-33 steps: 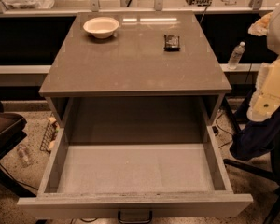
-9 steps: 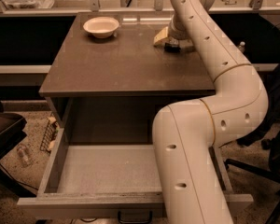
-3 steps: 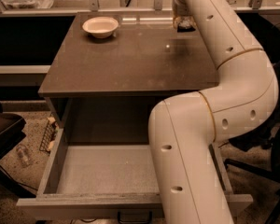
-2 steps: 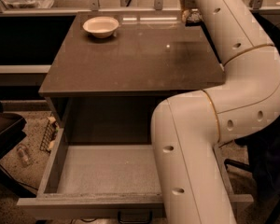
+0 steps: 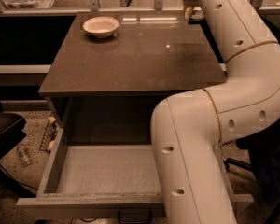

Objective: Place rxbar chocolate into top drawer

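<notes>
Rxbar chocolate: located neither on table (image 5: 130, 59) nor in open top drawer (image 5: 107, 169). Judged it carried by gripper (image 5: 190, 8), poised above table's far right edge. Found gripper closed on it. Recorded placement as outstanding.

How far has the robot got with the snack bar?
Done: the top drawer stands open, visible floor bare. In hand: the gripper hangs at the table's far right corner; it holds the rxbar chocolate. Left: bringing it into the drawer.
</notes>
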`<control>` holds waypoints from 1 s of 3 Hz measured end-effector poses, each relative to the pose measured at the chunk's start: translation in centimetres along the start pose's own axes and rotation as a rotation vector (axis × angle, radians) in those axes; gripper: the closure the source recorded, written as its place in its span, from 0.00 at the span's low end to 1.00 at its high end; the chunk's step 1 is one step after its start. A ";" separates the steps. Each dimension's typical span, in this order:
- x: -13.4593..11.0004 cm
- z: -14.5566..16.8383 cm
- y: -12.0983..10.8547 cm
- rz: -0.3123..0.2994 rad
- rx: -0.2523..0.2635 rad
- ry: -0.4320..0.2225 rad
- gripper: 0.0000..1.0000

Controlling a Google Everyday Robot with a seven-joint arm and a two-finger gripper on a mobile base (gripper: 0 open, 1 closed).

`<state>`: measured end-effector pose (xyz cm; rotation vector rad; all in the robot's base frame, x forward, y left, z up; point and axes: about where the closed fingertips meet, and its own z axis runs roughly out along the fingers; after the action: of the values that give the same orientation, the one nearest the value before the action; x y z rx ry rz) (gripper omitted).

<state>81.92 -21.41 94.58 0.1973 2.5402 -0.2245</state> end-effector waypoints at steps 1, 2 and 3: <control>0.7 -2.1 -1.1 0.045 0.032 0.024 1.00; 1.2 -3.5 -1.8 0.065 0.053 0.040 1.00; 2.5 -4.1 -3.4 0.084 0.086 0.084 1.00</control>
<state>77.01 -23.70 96.90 0.3535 2.6008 -0.2980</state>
